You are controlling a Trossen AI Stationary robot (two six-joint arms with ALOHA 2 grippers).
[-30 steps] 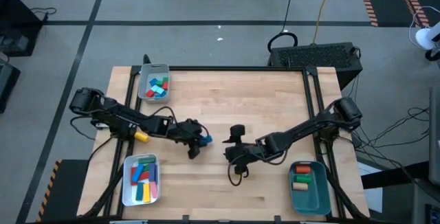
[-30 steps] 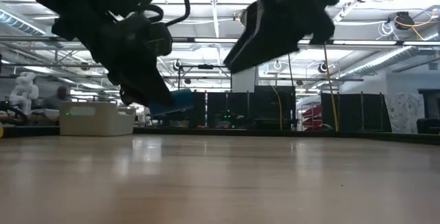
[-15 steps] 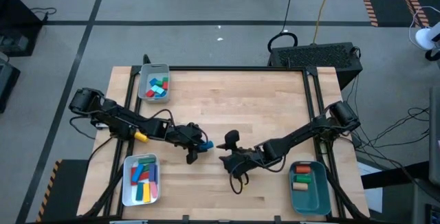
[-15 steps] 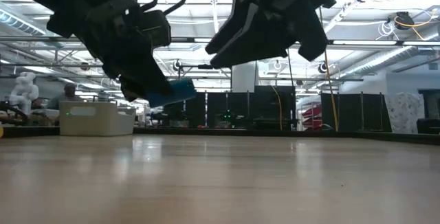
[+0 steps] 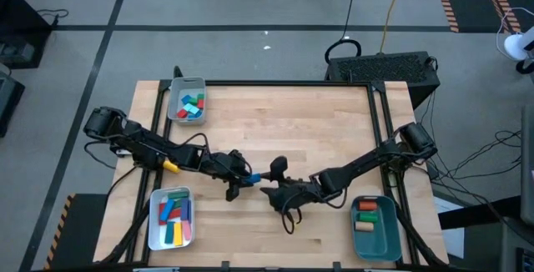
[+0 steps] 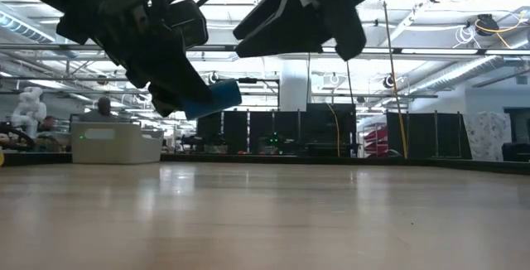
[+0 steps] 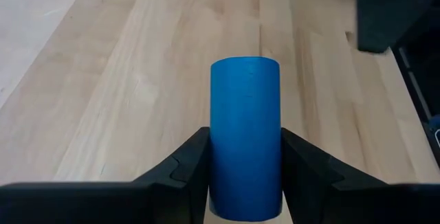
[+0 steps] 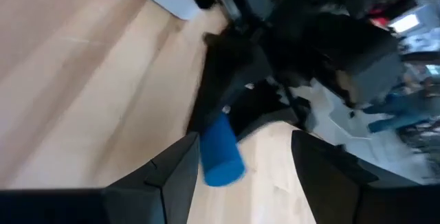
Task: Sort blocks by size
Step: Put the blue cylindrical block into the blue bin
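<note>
The left gripper (image 5: 244,174) is clamped on a blue cylinder (image 5: 251,175), held clear above the wooden surface (image 5: 284,118) near its middle. In the left wrist view the cylinder (image 7: 245,136) sits between the two dark fingers (image 7: 185,168), sticking out forward past their tips. In the low view the cylinder (image 6: 212,99) hangs tilted under the left gripper (image 6: 178,96), well off the surface (image 6: 265,220).

The right gripper (image 5: 274,182) is just beside the cylinder, on the side away from the left arm, its fingers spread apart. In the right wrist view the cylinder (image 8: 221,150) shows between those spread fingers (image 8: 172,176), a little beyond them.

Relative to the cylinder: a grey tray (image 5: 174,105) of blocks (image 5: 192,105) lies at the far left corner, a white tray (image 5: 153,226) of longer blocks (image 5: 173,218) at the near left, and a teal tray (image 5: 380,239) with blocks (image 5: 365,213) at the near right.
</note>
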